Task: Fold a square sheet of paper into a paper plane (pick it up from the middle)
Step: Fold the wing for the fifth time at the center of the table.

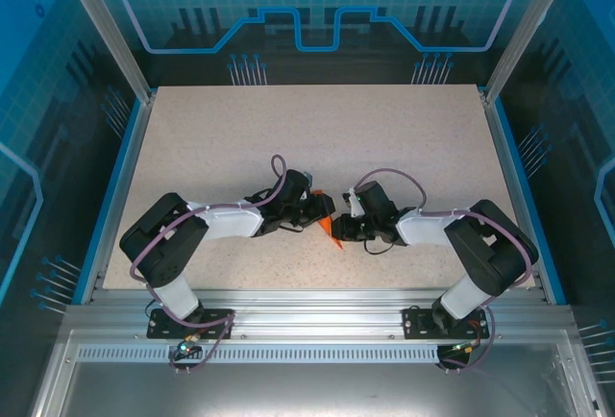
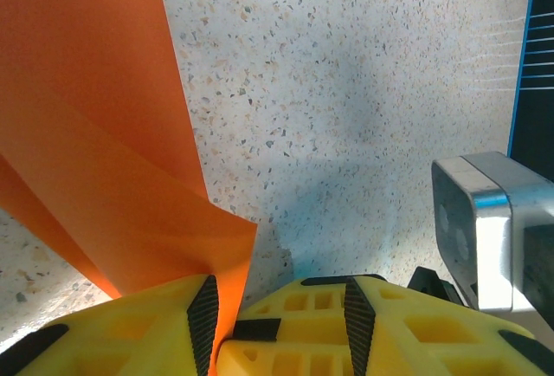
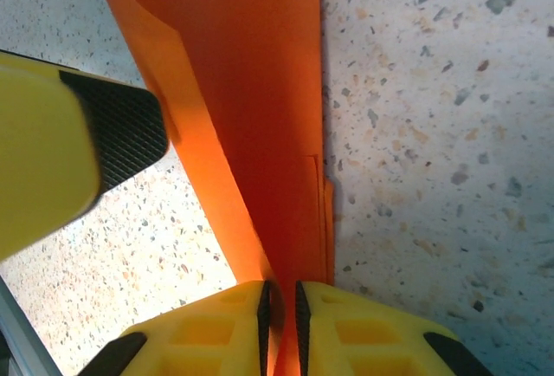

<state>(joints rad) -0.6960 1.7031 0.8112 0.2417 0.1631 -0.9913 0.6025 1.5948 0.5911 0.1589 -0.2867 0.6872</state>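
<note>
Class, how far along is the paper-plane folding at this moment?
Done: the thin bright orange paper sheet already shows creased layers. In hand: the right claw pinches its fold, the left claw alongside. To do: no finished dart visible; more folds remain.

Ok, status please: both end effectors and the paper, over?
Left end effector part open against orange paper, at a corner. Right end effector shut on its folded edge. Paper creased, held by the right only. No obstacle seen near it.

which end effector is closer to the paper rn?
Right, barely. Right end effector pinches the paper between its jaws; left end effector touches it too, paper running in against one pad.
</note>
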